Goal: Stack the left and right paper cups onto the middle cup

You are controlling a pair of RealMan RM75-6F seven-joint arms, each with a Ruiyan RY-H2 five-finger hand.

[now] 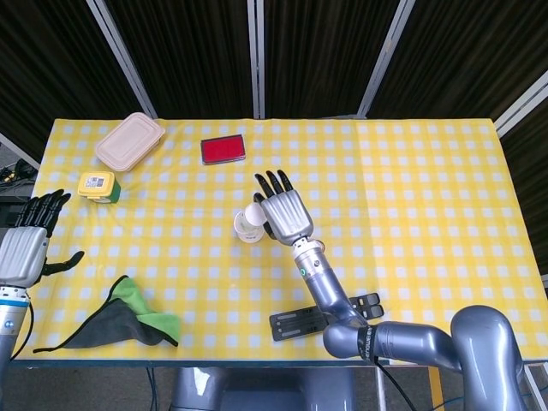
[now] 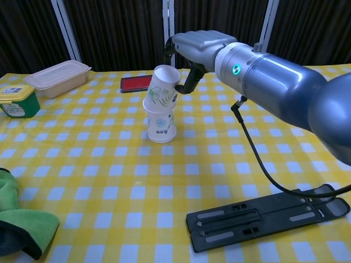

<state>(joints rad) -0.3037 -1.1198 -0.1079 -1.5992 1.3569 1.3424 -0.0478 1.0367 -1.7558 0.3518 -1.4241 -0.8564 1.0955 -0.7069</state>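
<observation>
Checked tablecloth [image 1: 428, 188] — right hand [image 2: 193, 45], tilted cup [image 2: 162, 87].

The head view looks steeply down on the whole desk [image 1: 428, 171] from above; the chest view faces forward, low and near. Both share the desk's middle.

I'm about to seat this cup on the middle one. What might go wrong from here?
1. The held cup is tilted over the middle cup, rim low on one side only; pushing down may jam it crooked or crush a rim.
2. The right hand sits right above the light stack; opening sideways may knock both cups over.
3. In the head view the hand hides a small part of the stack, so check alignment in the chest view.
</observation>
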